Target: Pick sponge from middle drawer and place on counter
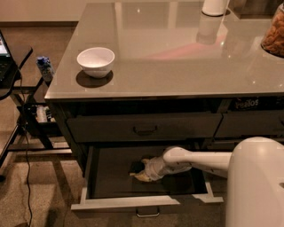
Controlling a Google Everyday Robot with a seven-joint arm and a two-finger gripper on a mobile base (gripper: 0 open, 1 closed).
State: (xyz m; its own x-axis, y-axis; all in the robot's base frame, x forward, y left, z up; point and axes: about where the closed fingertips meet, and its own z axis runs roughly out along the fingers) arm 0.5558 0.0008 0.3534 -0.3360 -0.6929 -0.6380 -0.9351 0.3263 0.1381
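Ok, status: middle drawer (pixel 133 203) is pulled out below the closed dark-fronted drawer (pixel 144 128). That open top is the only way in, which is why the arm (pixel 199 159) enters from the right, low and nearly level. My read is that the gap under the upper drawer is shallow, so a steep approach wouldn't fit.

End effector (pixel 143 171) is down at the drawer floor, roughly mid-width, right at the sponge (pixel 141 177). The gripper's yellowish finger pokes out at the lower-left of the tip, with a darker patch just above it. They are touching, or the sponge is inside the grip. The wrist body hides the contact, so I can't tell whether it's clamped or released.

Judgement: we're at the grasp stage and nothing has been placed yet. The next move needs a retreat that clears the front panel and the upper drawer before rising to the counter surface (pixel 168 66). A white bowl (pixel 96 61) sits near its left front edge, with a white container (pixel 215 6) and a jar (pixel 274 37) at back right. Between the bowl and those looks like the natural drop spot.
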